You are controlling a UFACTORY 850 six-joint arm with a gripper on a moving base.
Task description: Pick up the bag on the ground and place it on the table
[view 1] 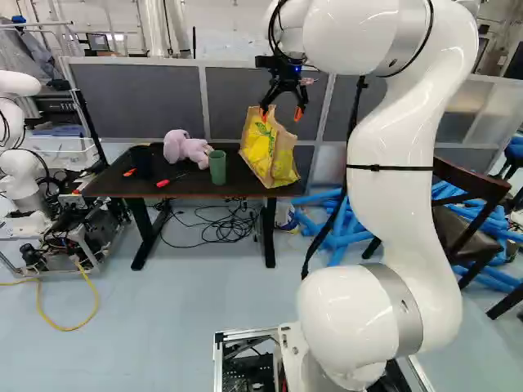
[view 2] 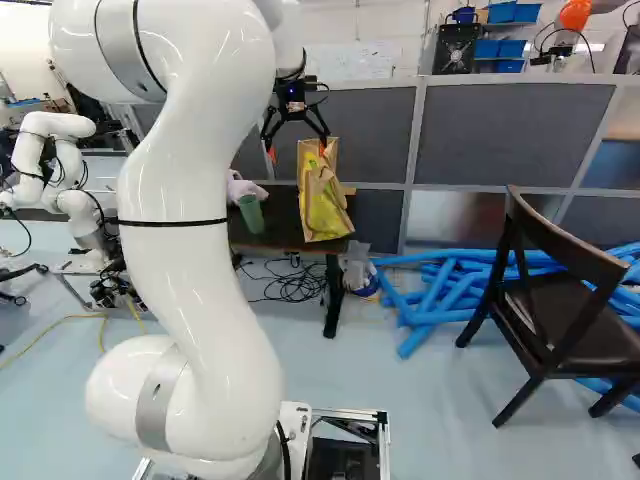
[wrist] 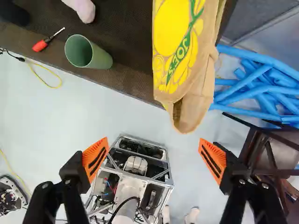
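Yellow-and-tan bag on the table, gripper open above

Item 1: gripper, black, two fingers with orange pads. Fingers spread wide apart; the bag is ahead of them, not between them.

Item 2: bag, one, tan with yellow printed fruit. Standing tilted at the table end under the gripper, its open mouth turned toward the space between the fingers. Marking: one short line of dark green capital lettering, legible in the wrist view, running along the printed face.

Item 3: cup, green, on the table to the left of the gripper; plain outer wall.

Item 4: plush toy, pink, farther left of the gripper than the cup.

Item 5: screwdriver, red-handled, on the table, left of the cup.

Item 6: foam tubes, blue, heaped on the floor, low and to the right of the gripper.

Item 7: chair, dark, right of the gripper, near the tubes.

Item 8: wall sheet, pale, beyond and above the gripper; its print is too small to read.
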